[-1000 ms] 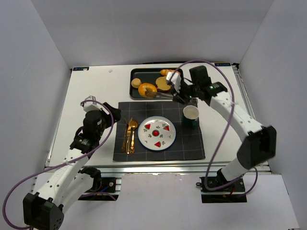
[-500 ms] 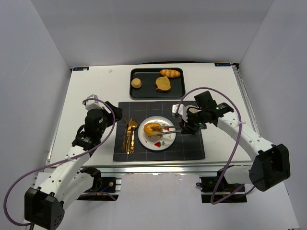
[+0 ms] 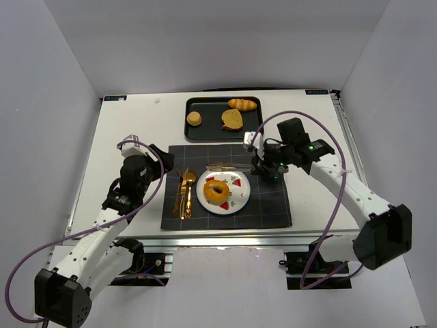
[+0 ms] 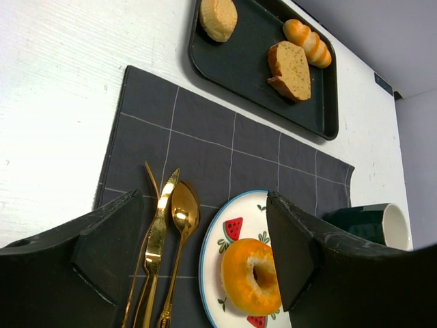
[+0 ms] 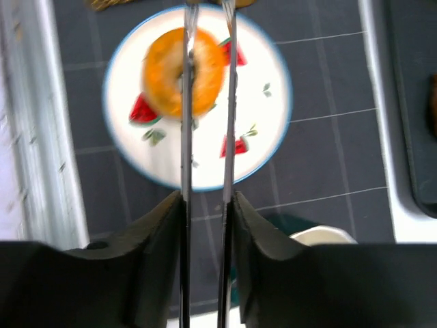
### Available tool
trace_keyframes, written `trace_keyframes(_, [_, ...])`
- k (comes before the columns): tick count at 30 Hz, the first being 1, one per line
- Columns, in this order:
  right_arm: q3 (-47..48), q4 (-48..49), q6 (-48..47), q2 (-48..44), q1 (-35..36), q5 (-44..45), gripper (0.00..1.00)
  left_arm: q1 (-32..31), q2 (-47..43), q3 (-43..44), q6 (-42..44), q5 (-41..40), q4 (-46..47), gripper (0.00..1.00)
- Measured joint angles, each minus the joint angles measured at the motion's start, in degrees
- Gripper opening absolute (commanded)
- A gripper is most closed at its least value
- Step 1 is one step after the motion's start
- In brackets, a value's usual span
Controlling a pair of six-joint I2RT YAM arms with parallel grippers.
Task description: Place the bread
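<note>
Tongs [image 3: 229, 166] are clamped in the right gripper [image 5: 205, 212], their arms drawn narrow with nothing gripped between them, and are raised clear of the bread [image 3: 217, 190]. The bread is seen lying flat on the plate [image 3: 239, 198], on the mat [image 3: 273, 205]. The left gripper [image 4: 205, 229] is spread wide, empty
</note>
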Motion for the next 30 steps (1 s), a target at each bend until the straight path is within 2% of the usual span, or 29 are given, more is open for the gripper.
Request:
trace_keyframes(1, [0.24,1.77,1.64,0.98,0.00,0.39,0.23,0.00,-0.09,0.00,0.00,-0.02,0.09,0.82])
trace_keyframes(2, [1.20,3.56,3.67,2.71,0.02,1.07,0.19,0.00,-0.13,0.00,0.00,0.00,0.26,0.82])
trace_keyframes(4, [4.79,7.21,8.59,8.11,0.04,2.71,0.12,0.00,-0.13,0.00,0.00,0.00,0.50,0.82])
trace_keyframes(5, [7.80,9.03,11.02,11.69,0.09,3.78,0.12,0.00,-0.11,0.00,0.00,0.00,0.52,0.82])
trace_keyframes(8, [18.80,14.34,19.04,23.61,0.09,7.74,0.18,0.00,-0.11,0.00,0.00,0.00,0.68,0.82])
trace_keyframes(11, [30.14,18.03,27.17,34.75,0.09,11.39,0.38,0.00,-0.13,0.00,-0.04,-0.04,0.66,0.82])
trace_keyframes(15, [37.97,20.94,36.59,44.26,0.09,15.87,0.50,0.00,-0.42,0.00,-0.85,-0.28,0.83,0.82])
trace_keyframes(16, [38.75,21.20,38.60,45.79,0.09,16.55,0.55,0.00,-0.50,0.00,-1.09,-0.28,1.01,0.82])
trace_keyframes(22, [41.75,21.94,48.22,52.39,-0.04,18.49,0.58,0.00,-0.31,0.00,-2.29,-0.39,2.12,0.82])
trace_keyframes(30, [42.36,24.70,57.81,53.64,-0.13,16.72,0.58,0.00,1.79,0.00,-2.49,-0.42,2.21,0.82])
